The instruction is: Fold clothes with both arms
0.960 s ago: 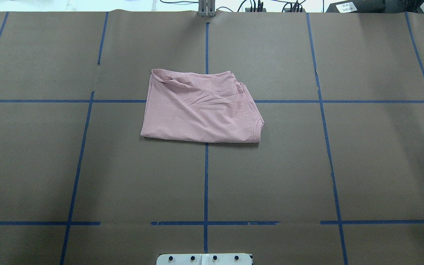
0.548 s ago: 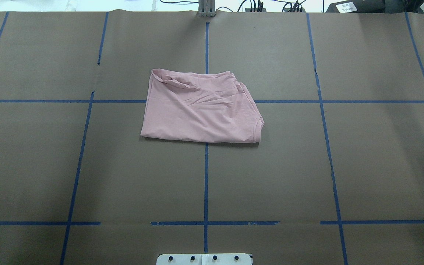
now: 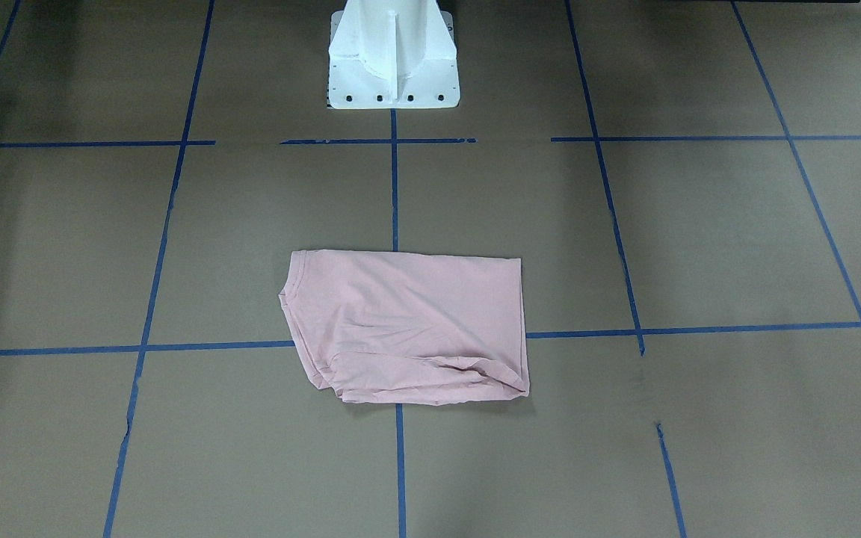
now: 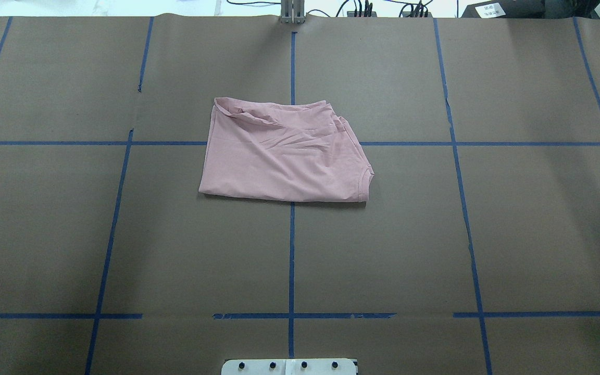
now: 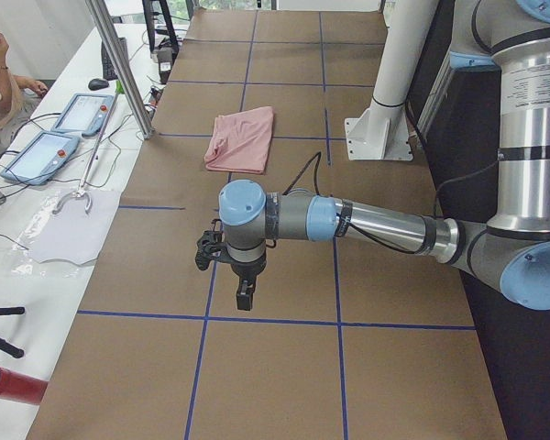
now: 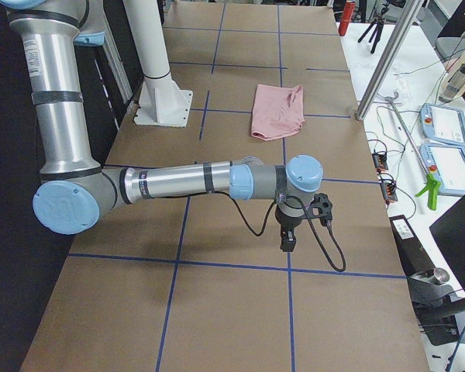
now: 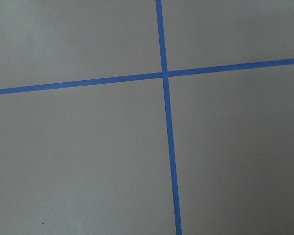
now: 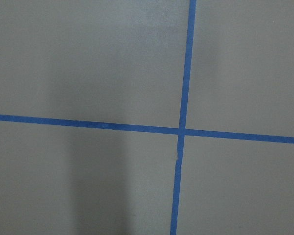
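**Shirt sitting folded mid-table, both grippers well away from it**

Shirt [image 4: 284, 156] is lying flat on the table [image 4: 513, 234] as a rough rectangle, a bit wrinkled and bunched along its far edge, with the collar [image 4: 366, 176] poking out at the near corner on the robot's right. It sits across a crossing of the blue tape [image 4: 291, 260] lines, out in front of the white pedestal [image 3: 393, 60].

Left gripper [image 5: 244, 301] hangs pointing straight down over the brown paper at the end of the stretched-out left arm [image 5: 376, 225]. The shirt [image 5: 241, 139] is well apart from it, farther along the table. Can't tell from this side angle whether its fingers are spread or pinched together.

Same deal with the right gripper [image 6: 287, 244]: it points down above the paper on the right arm [image 6: 178, 182], with the shirt [image 6: 277, 111] well beyond it, and I can't tell its finger state either.

Both wrist cams just look down at paper, each with a tape cross [image 7: 164, 74] below its gripper. Neither gripper is touching the shirt.
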You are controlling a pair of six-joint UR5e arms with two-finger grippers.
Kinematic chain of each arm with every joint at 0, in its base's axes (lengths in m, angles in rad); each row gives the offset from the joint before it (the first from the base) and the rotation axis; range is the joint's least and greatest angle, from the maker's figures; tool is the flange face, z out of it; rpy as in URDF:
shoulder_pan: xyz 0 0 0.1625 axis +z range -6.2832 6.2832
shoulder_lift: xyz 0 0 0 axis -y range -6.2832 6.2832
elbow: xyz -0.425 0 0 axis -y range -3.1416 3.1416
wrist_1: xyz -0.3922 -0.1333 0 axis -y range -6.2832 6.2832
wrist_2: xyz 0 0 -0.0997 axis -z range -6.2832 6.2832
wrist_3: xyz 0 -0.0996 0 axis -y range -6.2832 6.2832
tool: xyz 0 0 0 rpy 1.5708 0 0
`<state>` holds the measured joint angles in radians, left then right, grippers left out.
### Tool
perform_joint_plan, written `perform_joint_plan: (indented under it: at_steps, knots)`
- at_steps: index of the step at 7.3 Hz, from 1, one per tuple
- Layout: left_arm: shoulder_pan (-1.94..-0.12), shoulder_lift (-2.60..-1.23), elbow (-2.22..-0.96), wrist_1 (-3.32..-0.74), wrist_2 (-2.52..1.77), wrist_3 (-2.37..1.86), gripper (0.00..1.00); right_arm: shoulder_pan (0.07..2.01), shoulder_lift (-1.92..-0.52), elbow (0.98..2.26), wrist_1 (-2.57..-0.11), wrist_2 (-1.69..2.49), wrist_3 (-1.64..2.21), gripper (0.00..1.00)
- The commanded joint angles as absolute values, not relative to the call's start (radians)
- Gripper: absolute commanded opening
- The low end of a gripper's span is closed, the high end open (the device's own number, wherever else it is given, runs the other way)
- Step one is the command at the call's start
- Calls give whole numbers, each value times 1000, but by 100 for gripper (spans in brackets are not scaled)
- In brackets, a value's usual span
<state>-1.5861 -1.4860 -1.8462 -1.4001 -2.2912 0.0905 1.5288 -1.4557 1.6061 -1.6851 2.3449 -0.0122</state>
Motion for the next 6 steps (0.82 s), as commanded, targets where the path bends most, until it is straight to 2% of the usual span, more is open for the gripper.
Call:
perform_joint_plan:
  at_steps: [1, 6]
  knots:
    - [-1586, -1486, -1845, -1404, -2292, 91, 100, 1526, -1456, 1606, -1684, 2345, -11, 100]
    - [-1586, -1488, -1853, -1407, -2292, 91, 100, 1509, -1453, 1606, -1684, 2345, -9, 100]
